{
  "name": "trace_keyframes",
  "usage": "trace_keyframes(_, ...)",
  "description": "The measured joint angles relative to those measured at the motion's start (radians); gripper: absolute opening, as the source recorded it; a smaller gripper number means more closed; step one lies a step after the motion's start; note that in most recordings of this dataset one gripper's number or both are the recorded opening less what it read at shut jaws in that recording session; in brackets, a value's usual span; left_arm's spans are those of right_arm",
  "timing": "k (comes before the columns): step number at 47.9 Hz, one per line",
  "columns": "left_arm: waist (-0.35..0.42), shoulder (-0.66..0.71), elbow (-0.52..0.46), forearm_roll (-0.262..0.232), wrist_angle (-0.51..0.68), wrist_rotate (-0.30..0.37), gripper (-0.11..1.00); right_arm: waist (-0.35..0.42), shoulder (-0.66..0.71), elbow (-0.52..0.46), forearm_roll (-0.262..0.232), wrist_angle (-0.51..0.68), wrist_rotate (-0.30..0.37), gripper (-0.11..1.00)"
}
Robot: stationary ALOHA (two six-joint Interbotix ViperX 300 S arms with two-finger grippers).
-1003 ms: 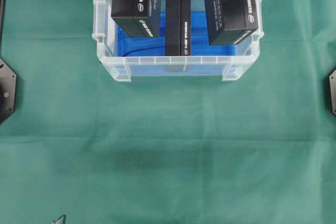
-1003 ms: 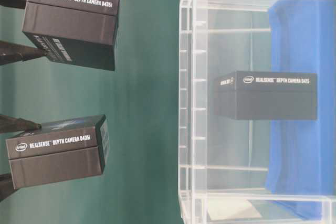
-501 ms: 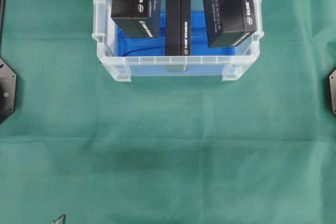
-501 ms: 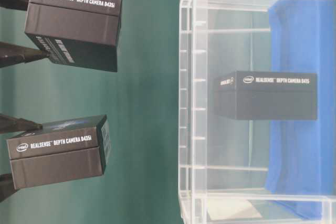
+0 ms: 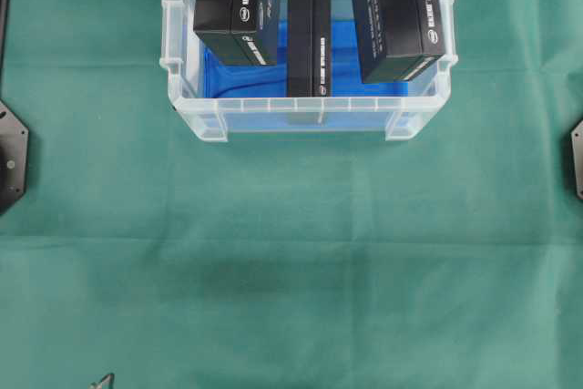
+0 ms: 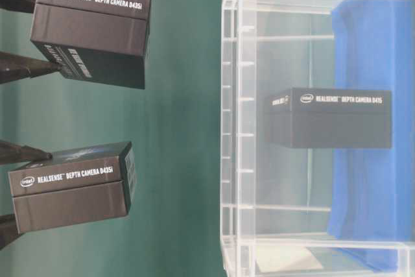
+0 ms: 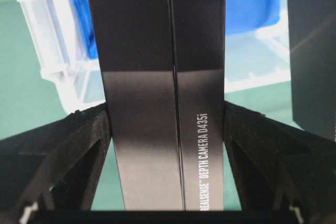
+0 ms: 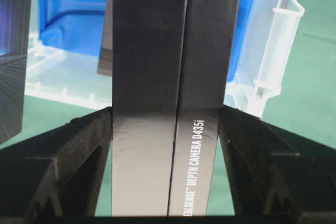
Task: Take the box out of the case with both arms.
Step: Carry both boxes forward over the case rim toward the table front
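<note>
The clear case [image 5: 310, 117] with a blue sheet [image 5: 351, 52] stands at the back of the table. One black RealSense box [image 5: 310, 43] stands inside it at the middle. My left gripper [image 7: 167, 121] is shut on a second black box [image 7: 157, 77], which shows above the case's left part in the overhead view [image 5: 235, 6]. My right gripper [image 8: 165, 124] is shut on a third black box [image 8: 168, 77], held slightly tilted above the case's right part [image 5: 396, 20]. In the table-level view both held boxes, the right one [image 6: 91, 34] and the left one [image 6: 71, 186], hang apart from the case wall [image 6: 237, 128].
Green cloth [image 5: 291, 261] covers the table in front of the case. Black arm bases sit at the left edge [image 5: 11, 157] and the right edge [image 5: 577, 159]. A small dark tool [image 5: 102, 380] lies at the front left.
The right gripper's box barely shifted a second ago, then held still. The left box and the box in the case have not moved.
</note>
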Motion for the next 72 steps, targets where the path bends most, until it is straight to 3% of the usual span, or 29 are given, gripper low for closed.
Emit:
trace_keyframes(41, -0.014, 0.000, -0.002, 0.002, -0.002, -0.008, 0.64, 0.021, 0.000, 0.000, 0.000, 0.002, 0.005, 0.65)
trace_keyframes(51, -0.080, 0.000, 0.006, 0.002, -0.003, -0.064, 0.64, 0.086, 0.000, 0.000, 0.000, 0.028, 0.031, 0.65)
trace_keyframes(72, -0.299, 0.000, 0.026, 0.017, 0.002, -0.273, 0.64, 0.327, 0.003, 0.000, -0.044, 0.071, 0.235, 0.65)
